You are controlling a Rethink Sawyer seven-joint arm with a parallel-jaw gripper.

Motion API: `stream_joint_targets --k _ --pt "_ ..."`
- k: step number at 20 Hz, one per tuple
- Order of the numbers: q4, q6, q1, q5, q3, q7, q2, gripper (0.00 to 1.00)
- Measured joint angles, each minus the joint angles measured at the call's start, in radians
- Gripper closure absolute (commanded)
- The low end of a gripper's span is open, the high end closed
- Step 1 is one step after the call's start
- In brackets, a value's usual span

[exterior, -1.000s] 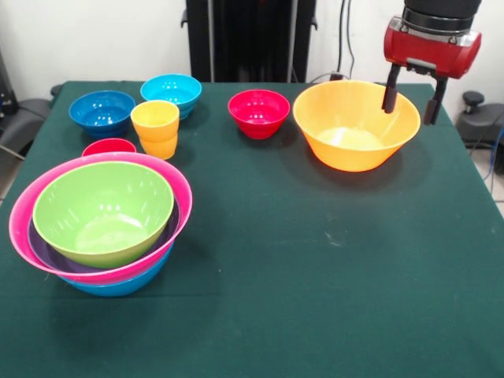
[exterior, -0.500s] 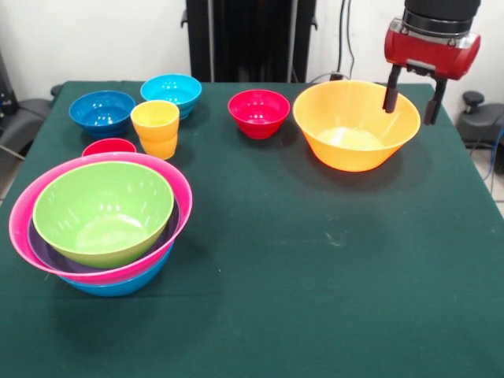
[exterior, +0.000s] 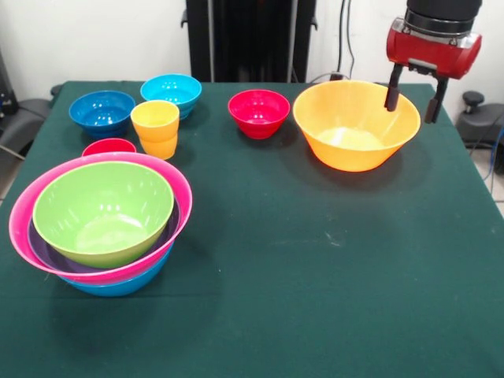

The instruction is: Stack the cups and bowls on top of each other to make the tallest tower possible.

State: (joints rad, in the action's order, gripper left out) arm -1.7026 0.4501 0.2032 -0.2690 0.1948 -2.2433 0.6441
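gripper (exterior: 413, 98) open, straddling orange bowl (exterior: 356, 124) rim

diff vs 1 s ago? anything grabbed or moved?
Only the hand moved: it rose a touch and drifted slightly toward the picture's right, open, one finger over the orange bowl's rim and one outside it. Nothing was taken hold of or let go. The orange bowl, the tower, the yellow cup and the small bowls stayed where they were.
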Motion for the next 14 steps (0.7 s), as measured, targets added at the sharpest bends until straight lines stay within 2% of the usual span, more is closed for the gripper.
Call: stream_joint_targets --k 6,14 --pt "-0.027 -0.030 -0.005 -0.001 -0.004 0.000 0.000 0.00" --pt "-0.087 -0.139 -0.035 -0.001 -0.017 0.000 -0.021 0.00"
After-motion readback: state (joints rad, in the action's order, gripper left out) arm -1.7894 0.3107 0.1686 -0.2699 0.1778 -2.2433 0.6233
